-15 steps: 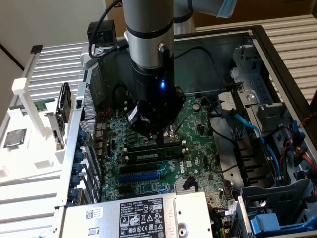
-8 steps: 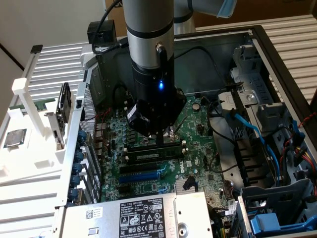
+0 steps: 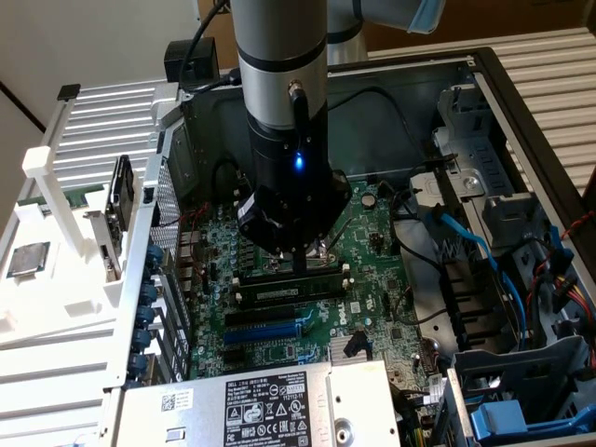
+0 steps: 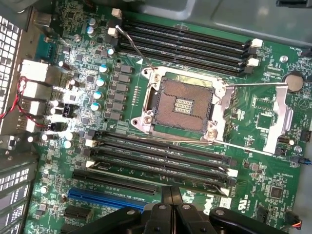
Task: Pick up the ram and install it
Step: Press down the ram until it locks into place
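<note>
The claw (image 3: 300, 264) is down inside the open computer case (image 3: 521, 121), fingers clenched together and pressing on the top edge of the ram (image 3: 289, 291). The ram sits on edge in a black slot just beside the open processor socket (image 4: 183, 105) on the green motherboard (image 4: 273, 161). Out on the white rack (image 3: 65, 279), at the exterior view's left, lies a square silver processor chip (image 3: 28, 260).

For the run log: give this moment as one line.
fingers: shut | position: over ram | ram: in slot beside empty socket | contact: unclear
</note>
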`<state>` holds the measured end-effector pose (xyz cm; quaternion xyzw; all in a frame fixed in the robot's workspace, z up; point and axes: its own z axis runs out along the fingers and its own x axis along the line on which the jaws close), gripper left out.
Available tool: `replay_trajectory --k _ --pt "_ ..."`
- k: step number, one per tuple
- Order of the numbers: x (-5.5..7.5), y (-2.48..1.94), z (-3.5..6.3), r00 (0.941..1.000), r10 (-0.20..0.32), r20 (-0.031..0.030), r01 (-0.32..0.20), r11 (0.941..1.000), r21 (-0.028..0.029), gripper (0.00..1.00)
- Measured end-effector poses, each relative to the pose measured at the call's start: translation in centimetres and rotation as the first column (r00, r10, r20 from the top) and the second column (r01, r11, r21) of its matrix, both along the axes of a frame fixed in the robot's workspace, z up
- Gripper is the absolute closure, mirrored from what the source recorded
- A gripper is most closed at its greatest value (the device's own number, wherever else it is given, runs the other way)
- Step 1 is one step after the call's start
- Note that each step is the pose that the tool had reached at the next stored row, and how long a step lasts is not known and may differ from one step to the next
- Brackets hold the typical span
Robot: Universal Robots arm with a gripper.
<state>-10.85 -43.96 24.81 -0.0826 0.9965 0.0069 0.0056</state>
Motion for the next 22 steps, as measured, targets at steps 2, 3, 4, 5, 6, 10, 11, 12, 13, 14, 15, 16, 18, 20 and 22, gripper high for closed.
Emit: replay_trajectory --k 2,3,4,5,6,10,11,12,13,14,15,16,18,20,22 --pt "0.00 0.00 0.00 0.9997 -0.026 -0.0015 0.026 0.9997 0.0000 0.90" --pt "0.00 0.00 0.00 0.9993 -0.038 -0.0021 0.038 0.9993 -0.0001 0.90" --pt "0.00 0.00 0.00 0.9987 -0.051 -0.0029 0.051 0.9987 -0.0001 0.90" --pt "0.00 0.00 0.00 0.9981 -0.062 -0.0036 0.062 0.9981 -0.0001 0.90" --pt "0.00 0.00 0.00 0.9972 -0.075 -0.0042 0.075 0.9972 -0.0002 0.90" --pt "0.00 0.00 -0.01 0.9924 -0.123 -0.0065 0.123 0.9924 -0.0003 0.90" --pt "0.00 0.00 0.00 0.9909 -0.134 -0.0070 0.134 0.9909 -0.0004 0.90" --pt "0.00 0.00 0.00 0.9860 -0.167 -0.0083 0.167 0.9860 -0.0006 0.90" --pt "0.00 0.00 0.00 0.9842 -0.177 -0.0085 0.177 0.9843 -0.0006 0.90" --pt "0.00 0.00 0.00 0.9826 -0.186 -0.0087 0.186 0.9826 -0.0007 0.90" --pt "0.00 0.00 0.00 0.9812 -0.193 -0.0088 0.193 0.9813 -0.0008 0.90" --pt "0.00 0.00 0.01 0.9806 -0.196 -0.0088 0.196 0.9807 -0.0008 0.90" --pt "0.00 0.00 0.01 0.9805 -0.196 -0.0087 0.196 0.9805 -0.0009 0.90" --pt "0.00 0.00 0.00 0.9805 -0.197 -0.0087 0.197 0.9805 -0.0007 0.90" --pt "0.00 0.13 -0.01 0.9804 -0.197 -0.0082 0.197 0.9805 -0.0029 0.90"
